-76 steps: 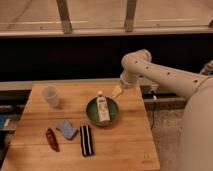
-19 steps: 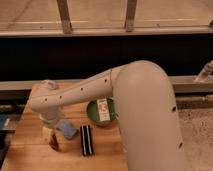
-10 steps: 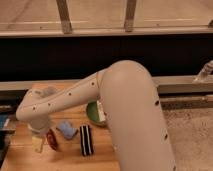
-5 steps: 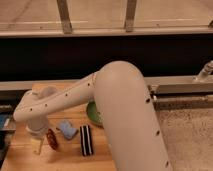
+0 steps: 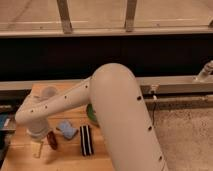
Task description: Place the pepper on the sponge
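Observation:
The pepper (image 5: pixel 51 140), slim and dark red, lies on the wooden table (image 5: pixel 67 157) near its front left. Just right of it sits the light blue sponge (image 5: pixel 66 129), apart from the pepper. My white arm sweeps in from the right across the table, and the gripper (image 5: pixel 36 146) hangs low at the left, right beside the pepper's left side. The wrist hides part of the pepper's upper end.
A black-and-white striped strip (image 5: pixel 86 140) lies right of the sponge. A green bowl (image 5: pixel 91 113) is mostly hidden behind my arm. A pale cup (image 5: pixel 47 92) stands at the back left. The table's left edge is close to the gripper.
The arm has swung left and down from near the green bowl to beside the pepper. Pepper, sponge and strip lie where they were.

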